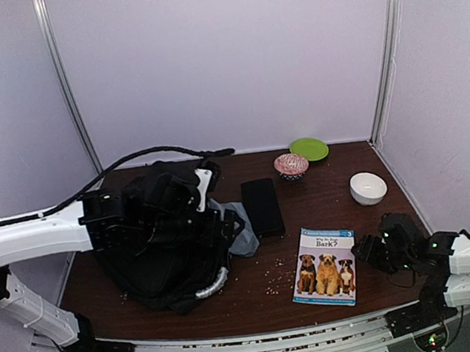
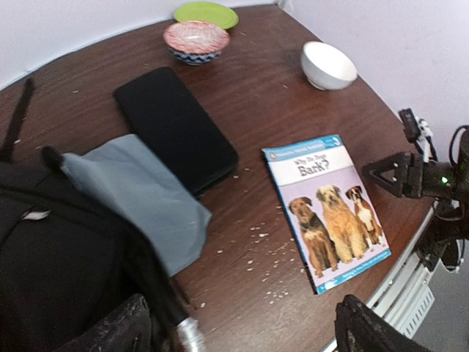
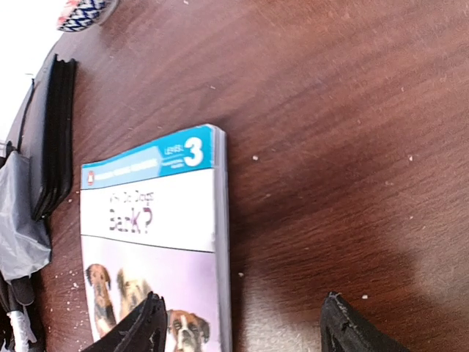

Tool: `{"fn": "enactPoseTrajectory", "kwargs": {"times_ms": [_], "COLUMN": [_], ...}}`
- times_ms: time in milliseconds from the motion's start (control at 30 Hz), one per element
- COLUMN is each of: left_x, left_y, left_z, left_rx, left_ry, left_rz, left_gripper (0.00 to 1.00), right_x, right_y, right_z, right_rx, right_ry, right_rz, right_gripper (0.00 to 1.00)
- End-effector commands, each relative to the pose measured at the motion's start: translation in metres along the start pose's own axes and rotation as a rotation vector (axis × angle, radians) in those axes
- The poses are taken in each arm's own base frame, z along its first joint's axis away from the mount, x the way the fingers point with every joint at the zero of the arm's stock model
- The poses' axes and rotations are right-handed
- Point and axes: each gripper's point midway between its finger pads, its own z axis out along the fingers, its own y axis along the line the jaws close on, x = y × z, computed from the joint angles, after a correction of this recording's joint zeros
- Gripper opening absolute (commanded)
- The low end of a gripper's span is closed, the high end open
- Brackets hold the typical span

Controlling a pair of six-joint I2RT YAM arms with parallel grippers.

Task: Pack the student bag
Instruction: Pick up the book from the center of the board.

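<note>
Bag [image 1: 156, 261]: large, black, soft; slumped on the left half of the table [image 1: 332, 207]; silvery handle [image 1: 213, 282] at its near end; whether its mouth stood open could not be told
Left gripper [image 2: 249, 323]: hung over the bag's right side; fingers spread wide; nothing between them
Right gripper [image 3: 245, 323]: low at the near right; fingers well apart, set across the book's right edge; no hold on anything
Book [image 1: 325, 265]: thin paperback with dogs on the cover; flat on the table, near centre-right; apart from the bag
Case [image 1: 262, 207]: flat, black; just right of the bag
Pouch [image 1: 243, 230]: grey fabric; between bag and case, touching both
Bowls and plate: white bowl [image 1: 368, 187] at the right; patterned bowl [image 1: 291, 165] and green plate [image 1: 309, 149] at the far edge
Crumbs [image 1: 274, 278]: scattered between bag and book
Risk, book: probably the next item; it lay flat and thin, so the fingers might skid on the cover or shove it left instead of lifting it
Risk, bag: limp fabric might fold shut unless the left gripper held it open; a book corner could then catch the rim
Risk, surroundings: the pouch might be dragged along with the bag; a swing of the right arm might clip the white bowl
</note>
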Motion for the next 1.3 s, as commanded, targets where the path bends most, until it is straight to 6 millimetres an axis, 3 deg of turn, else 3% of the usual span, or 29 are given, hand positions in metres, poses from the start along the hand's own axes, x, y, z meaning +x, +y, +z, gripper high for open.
{"fn": "enactPoseTrajectory", "kwargs": {"times_ms": [0, 100, 333, 800, 1067, 1267], "left_x": [-0.011, -0.005, 0.023, 0.086, 0.110, 0.128], "left_y": [-0.076, -0.097, -0.126, -0.126, -0.123, -0.118], "left_z": [0.021, 0.042, 0.096, 0.185, 0.206, 0.218], "left_rx": [0.255, 0.307, 0.378, 0.312, 0.297, 0.278], "left_ry": [0.030, 0.075, 0.189, 0.343, 0.409, 0.452], "left_rz": [0.077, 0.103, 0.132, 0.180, 0.170, 0.155], "left_gripper": [0.87, 0.82, 0.67, 0.55, 0.48, 0.29], "right_x": [0.003, 0.005, 0.020, 0.046, 0.053, 0.055], "right_y": [0.003, 0.006, 0.012, 0.007, 0.010, 0.018], "right_z": [0.008, 0.014, 0.026, 0.030, 0.028, 0.026], "right_rx": [-0.035, -0.053, -0.087, -0.092, -0.112, -0.147], "right_ry": [0.015, 0.026, 0.105, 0.197, 0.214, 0.230], "right_rz": [0.049, 0.063, 0.104, 0.151, 0.158, 0.161], "right_gripper": [0.71, 0.70, 0.64, 0.49, 0.37, 0.33]}}
